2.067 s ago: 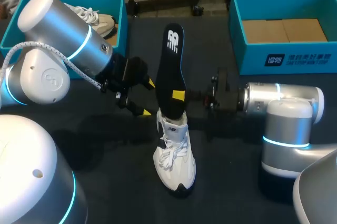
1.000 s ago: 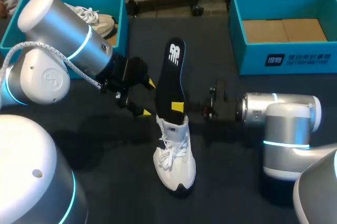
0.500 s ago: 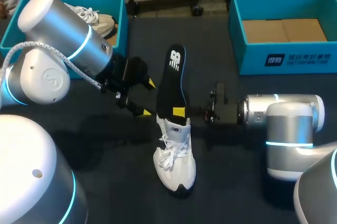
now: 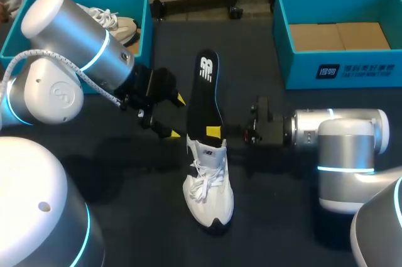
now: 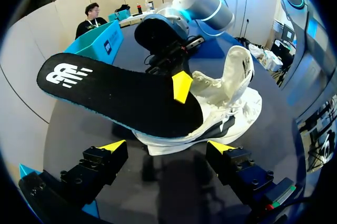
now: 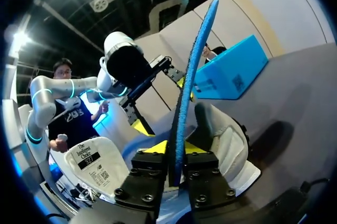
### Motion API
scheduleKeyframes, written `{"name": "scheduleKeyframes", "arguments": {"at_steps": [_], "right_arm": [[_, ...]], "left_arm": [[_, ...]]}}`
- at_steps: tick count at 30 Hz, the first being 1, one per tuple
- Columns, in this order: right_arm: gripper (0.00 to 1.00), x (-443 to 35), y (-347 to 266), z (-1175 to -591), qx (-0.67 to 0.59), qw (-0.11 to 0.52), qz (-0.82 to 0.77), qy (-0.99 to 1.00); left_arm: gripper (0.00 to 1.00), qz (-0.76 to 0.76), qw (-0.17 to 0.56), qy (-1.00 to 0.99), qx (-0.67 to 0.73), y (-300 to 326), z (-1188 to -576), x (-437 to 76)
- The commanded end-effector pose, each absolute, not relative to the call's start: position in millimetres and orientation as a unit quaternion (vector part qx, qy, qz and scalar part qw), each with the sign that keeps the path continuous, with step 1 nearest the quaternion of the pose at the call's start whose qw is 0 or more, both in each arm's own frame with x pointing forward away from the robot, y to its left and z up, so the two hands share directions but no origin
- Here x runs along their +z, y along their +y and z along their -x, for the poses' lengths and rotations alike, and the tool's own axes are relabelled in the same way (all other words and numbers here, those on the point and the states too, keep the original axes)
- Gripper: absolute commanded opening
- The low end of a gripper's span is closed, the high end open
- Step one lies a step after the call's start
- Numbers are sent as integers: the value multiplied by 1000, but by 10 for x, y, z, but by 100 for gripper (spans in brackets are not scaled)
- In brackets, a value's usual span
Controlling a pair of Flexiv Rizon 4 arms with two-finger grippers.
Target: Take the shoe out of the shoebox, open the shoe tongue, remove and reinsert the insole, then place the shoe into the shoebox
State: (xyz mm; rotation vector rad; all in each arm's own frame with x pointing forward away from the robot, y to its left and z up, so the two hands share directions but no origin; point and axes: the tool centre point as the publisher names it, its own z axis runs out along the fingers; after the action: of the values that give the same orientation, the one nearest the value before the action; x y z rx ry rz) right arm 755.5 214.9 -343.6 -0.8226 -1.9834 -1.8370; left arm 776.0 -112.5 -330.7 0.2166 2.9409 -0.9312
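Note:
A white laced shoe stands on the dark table, toe toward the front edge. A black insole with a blue underside sticks up out of its heel opening, leaning toward the back. My right gripper comes in from the right and is shut on the insole's lower part, just above the shoe collar. In the right wrist view the insole rises edge-on between the fingers. My left gripper hangs open just left of the shoe. In the left wrist view the insole and shoe lie ahead of the open gripper.
A blue shoebox at the back left holds another white shoe. A second blue shoebox at the back right has brown cardboard inside. The table is dark and bare around the shoe's toe.
The right gripper has pushed the insole down deeper into the shoe, so its top stands lower than two seconds ago. The left arm has stayed still.

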Motion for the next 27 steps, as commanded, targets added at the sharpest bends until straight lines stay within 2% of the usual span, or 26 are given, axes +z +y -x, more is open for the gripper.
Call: {"name": "scheduleKeyframes", "arguments": {"at_steps": [1,19,24,27], "right_arm": [[28,-3420,2158,-7563,-639,155,287,-696],[28,-3279,2208,-7778,-627,146,266,-718],[22,-3295,2238,-7828,-622,161,262,-720],[15,-3292,2243,-7840,-615,169,264,-724]], "left_arm": [[100,-70,25,951,-300,-1120,-7748,-3303],[100,-70,25,951,-300,-1120,-7748,-3303],[100,-70,25,951,-300,-1120,-7748,-3303],[100,-70,25,951,-300,-1120,-7748,-3303]]}}
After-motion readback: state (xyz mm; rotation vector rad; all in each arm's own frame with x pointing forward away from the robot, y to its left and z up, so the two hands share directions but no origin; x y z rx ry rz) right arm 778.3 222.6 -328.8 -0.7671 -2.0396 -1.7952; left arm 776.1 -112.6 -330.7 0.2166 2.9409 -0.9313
